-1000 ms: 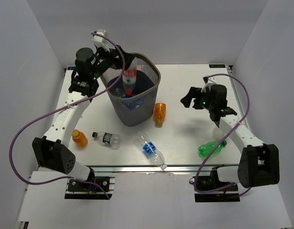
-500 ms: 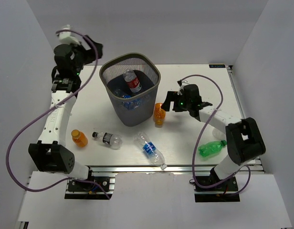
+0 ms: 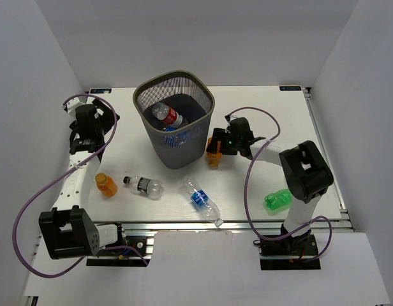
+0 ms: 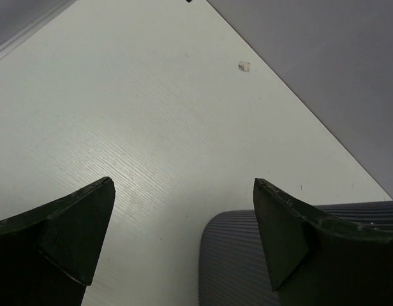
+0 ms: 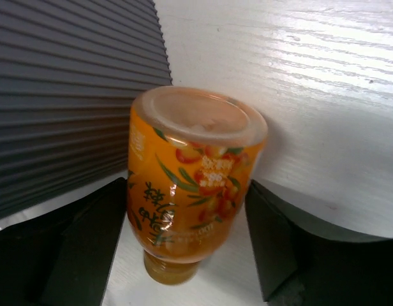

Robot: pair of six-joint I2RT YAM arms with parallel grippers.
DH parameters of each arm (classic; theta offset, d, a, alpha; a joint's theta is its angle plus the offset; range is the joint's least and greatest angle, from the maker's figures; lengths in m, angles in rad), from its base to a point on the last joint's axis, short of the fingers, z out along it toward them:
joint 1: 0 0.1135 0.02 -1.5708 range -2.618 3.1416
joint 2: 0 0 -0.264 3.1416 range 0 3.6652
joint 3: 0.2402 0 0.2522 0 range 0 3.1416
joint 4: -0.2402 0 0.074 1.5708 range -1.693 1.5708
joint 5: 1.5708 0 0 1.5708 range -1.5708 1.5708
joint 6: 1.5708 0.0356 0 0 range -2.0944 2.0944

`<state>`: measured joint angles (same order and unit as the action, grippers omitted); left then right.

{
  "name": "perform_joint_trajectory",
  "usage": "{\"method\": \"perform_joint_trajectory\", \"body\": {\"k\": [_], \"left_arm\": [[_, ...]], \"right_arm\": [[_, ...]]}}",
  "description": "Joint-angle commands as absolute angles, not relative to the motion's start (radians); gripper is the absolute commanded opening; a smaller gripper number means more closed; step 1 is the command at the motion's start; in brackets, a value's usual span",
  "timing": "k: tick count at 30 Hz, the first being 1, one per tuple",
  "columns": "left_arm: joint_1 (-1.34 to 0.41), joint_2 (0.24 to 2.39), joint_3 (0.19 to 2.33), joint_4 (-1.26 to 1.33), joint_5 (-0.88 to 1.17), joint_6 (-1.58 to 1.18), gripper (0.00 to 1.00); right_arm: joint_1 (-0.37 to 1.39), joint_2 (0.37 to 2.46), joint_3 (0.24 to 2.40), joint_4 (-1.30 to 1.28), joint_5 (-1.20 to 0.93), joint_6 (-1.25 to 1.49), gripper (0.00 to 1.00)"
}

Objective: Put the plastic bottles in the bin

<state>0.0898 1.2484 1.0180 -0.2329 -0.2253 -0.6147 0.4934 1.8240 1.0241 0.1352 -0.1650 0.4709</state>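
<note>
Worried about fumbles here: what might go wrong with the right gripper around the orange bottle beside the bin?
The right gripper straddles the orange bottle, grip not clearly firm; its rounded body might squirt out. The bin wall sits close beside one finger, so that finger may snag the mesh or shove the bin.

Table (image 3: 279,102): white, faint wood grain, rect.
Walls (image 3: 247,38): pale grey panels, back + both sides.
Front rail (image 3: 184,224): silver metal strip along near edge.
Scrap (image 4: 244,66): tiny white bit on table, near wall.
Sticker (image 3: 289,88): far-right corner, text unreadable.
</note>
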Motion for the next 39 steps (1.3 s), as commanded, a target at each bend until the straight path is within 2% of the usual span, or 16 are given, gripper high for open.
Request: {"method": "perform_joint_trajectory", "body": {"k": [1,3,4,5,11,13,18,21,25,29,30,32,33,34,35,39], "left_arm": [[0.097,1.206,1.046,-0.232,-0.281,-0.629,0.98],[0.097,1.204,1.048,-0.236,-0.276,-0.629,0.98],[0.098,1.204,1.043,-0.236,-0.275,-0.627,0.98],[0.098,1.206,1.042,-0.238,-0.276,-0.63,0.98],[0.097,1.198,1.032,-0.261,-0.287,-0.634,0.98],[0.098,1.197,1.029,-0.262,-0.284,-0.632,0.98],[0.1,1.19,1.017,-0.259,-0.278,-0.635,0.98],[0.1,1.18,1.008,-0.273,-0.278,-0.65,0.98],[0.1,1.17,1.009,-0.308,-0.296,-0.689,0.98],[0.1,1.169,1.014,-0.353,-0.307,-0.753,0.98],[0.1,1.166,1.019,-0.366,-0.317,-0.784,0.98],[0.098,1.155,1.019,-0.4,-0.316,-0.804,0.98],[0.1,1.147,1.014,-0.429,-0.339,-0.843,0.98],[0.1,1.138,1.006,-0.448,-0.353,-0.868,0.98],[0.098,1.135,1.0,-0.468,-0.363,-0.888,0.98],[0.1,1.131,0.994,-0.577,-0.399,-0.96,0.98]], "right_arm": [[0.499,1.844,1.074,0.201,-0.176,0.497,0.75],[0.499,1.836,1.062,0.212,-0.176,0.503,0.66],[0.499,1.827,1.054,0.233,-0.175,0.505,0.54],[0.499,1.816,1.037,0.236,-0.175,0.506,0.5],[0.48,1.631,1.048,0.102,-0.005,0.413,0.35],[0.465,1.536,1.071,0.083,0.0,0.365,0.32],[0.462,1.379,1.193,0.031,0.103,0.27,0.32],[0.468,1.361,1.273,0.037,0.071,0.229,0.3],[0.555,1.439,1.502,0.014,0.022,0.112,0.31],[0.624,1.589,1.678,-0.044,-0.069,0.06,0.38],[0.632,1.613,1.706,-0.064,-0.081,0.061,0.45],[0.643,1.663,1.75,-0.098,-0.115,0.071,0.52],[0.644,1.67,1.755,-0.098,-0.158,0.087,0.73],[0.644,1.678,1.758,-0.095,-0.181,0.097,0.84],[0.644,1.69,1.779,-0.1,-0.201,0.1,0.89],[0.644,1.71,1.893,-0.159,-0.236,0.081,0.89]]}}
